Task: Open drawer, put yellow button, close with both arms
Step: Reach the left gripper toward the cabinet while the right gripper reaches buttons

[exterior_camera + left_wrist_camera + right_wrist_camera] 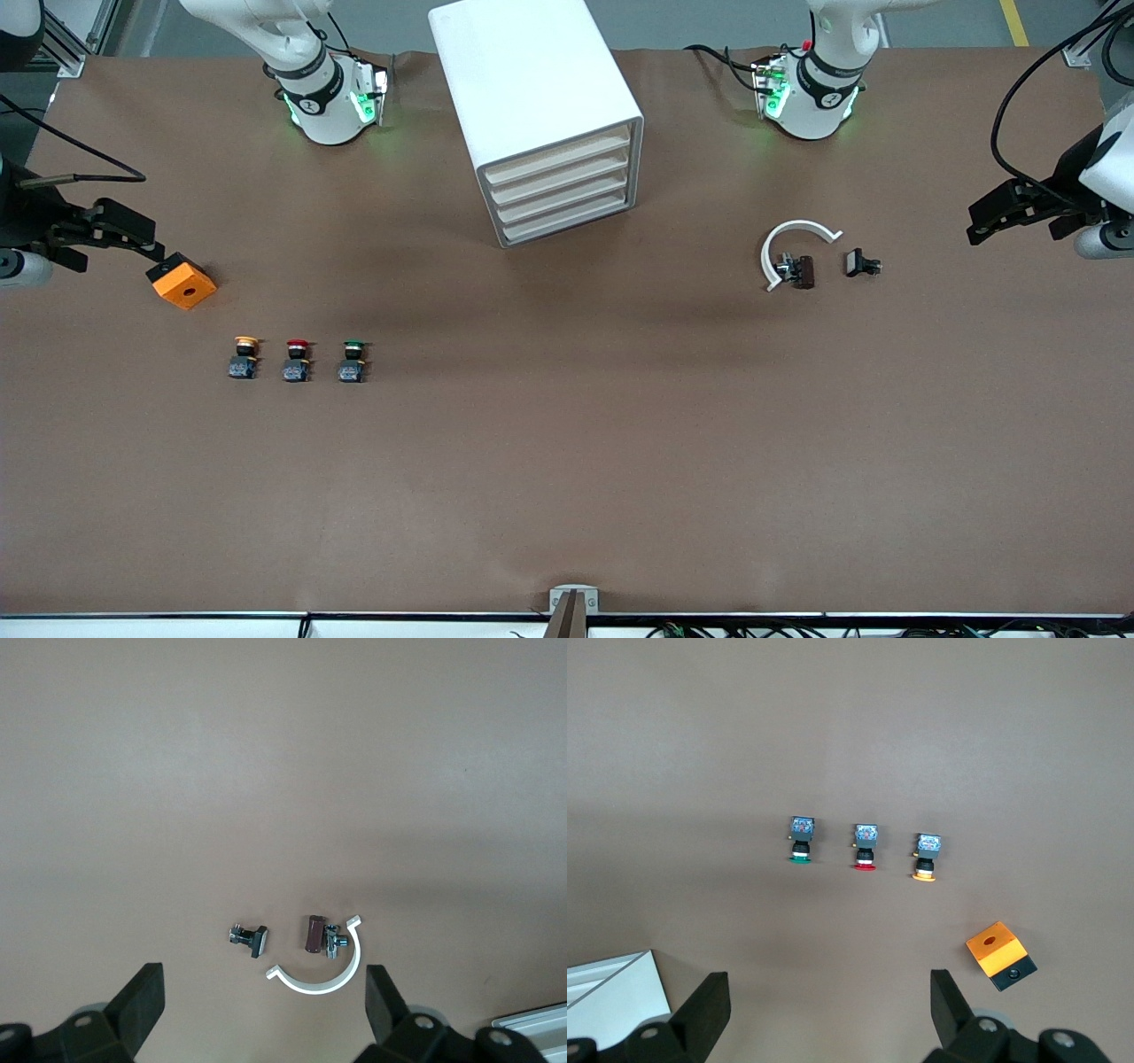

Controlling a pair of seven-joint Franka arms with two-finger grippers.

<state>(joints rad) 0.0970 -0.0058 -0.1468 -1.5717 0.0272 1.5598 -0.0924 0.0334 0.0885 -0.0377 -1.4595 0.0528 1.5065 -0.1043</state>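
Note:
The white cabinet [536, 106] stands between the two arm bases, and every drawer [560, 190] in its stack of cream fronts is pushed in. The yellow button [245, 356] lies on its side on the brown table toward the right arm's end, at the end of a row of three; the right wrist view also shows the yellow button [926, 856]. My right gripper [142, 239] hangs open and empty over the table by an orange block. Over the left arm's end of the table, my left gripper [976, 226] is open too, holding nothing. Open fingers frame bare table around the left gripper [266, 1005] and the right gripper [830, 1010].
A red button [297, 360] and a green button [353, 361] lie beside the yellow one. The orange block [182, 281] lies farther from the camera than that row. Toward the left arm's end lie a white C-shaped clip [795, 241], a brown part [803, 271] and a black bolt [861, 263].

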